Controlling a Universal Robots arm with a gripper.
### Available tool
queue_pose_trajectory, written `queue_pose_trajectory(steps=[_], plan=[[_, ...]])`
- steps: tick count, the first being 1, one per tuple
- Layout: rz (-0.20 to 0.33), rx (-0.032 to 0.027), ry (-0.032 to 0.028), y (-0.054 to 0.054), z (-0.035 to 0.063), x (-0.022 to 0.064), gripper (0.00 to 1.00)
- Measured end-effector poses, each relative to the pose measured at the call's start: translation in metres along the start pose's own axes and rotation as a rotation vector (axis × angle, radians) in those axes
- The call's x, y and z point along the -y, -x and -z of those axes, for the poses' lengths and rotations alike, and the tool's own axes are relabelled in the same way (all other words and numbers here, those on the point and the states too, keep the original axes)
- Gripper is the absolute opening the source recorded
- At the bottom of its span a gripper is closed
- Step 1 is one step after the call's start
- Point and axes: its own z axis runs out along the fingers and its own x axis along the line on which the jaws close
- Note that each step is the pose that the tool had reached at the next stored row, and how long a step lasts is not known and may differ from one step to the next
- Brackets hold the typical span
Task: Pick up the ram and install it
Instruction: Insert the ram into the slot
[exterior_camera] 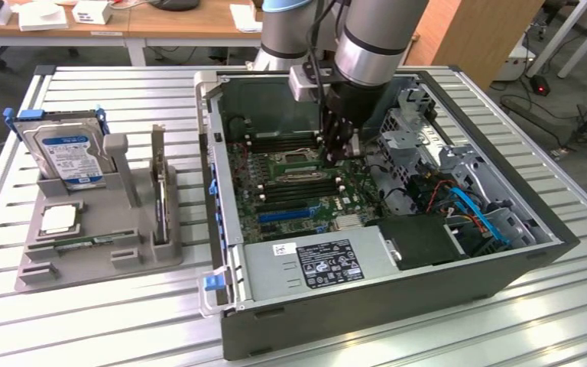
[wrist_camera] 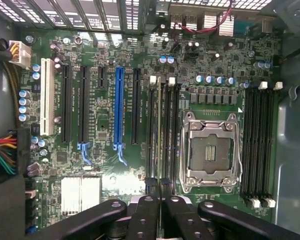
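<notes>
My gripper (exterior_camera: 338, 145) reaches down inside the open computer case (exterior_camera: 375, 313), just above the motherboard (exterior_camera: 293, 191). In the wrist view its black fingers (wrist_camera: 145, 215) are pressed together, gripper (wrist_camera: 160, 192) shut on the ram (wrist_camera: 159, 130). The ram is a thin stick seen edge-on as a pale green line. It runs along the memory slots (wrist_camera: 170, 130) beside the CPU socket (wrist_camera: 210, 150). Whether the ram is seated in a slot or just above it I cannot tell.
More memory slots (wrist_camera: 257, 145) lie beyond the socket; black and blue expansion slots (wrist_camera: 119, 107) run alongside. A grey holder (exterior_camera: 100, 252) at the exterior view's left carries a hard drive (exterior_camera: 69, 153) and a bracketed card (exterior_camera: 158, 183). The power supply (exterior_camera: 314, 264) and drive cage (exterior_camera: 416, 130) crowd the case.
</notes>
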Motion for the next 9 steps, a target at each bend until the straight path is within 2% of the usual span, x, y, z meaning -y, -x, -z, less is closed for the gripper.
queue_pose_trajectory(steps=[9], plan=[[0.0,0.0,0.0,-0.0004,-0.0058,0.0,0.11]])
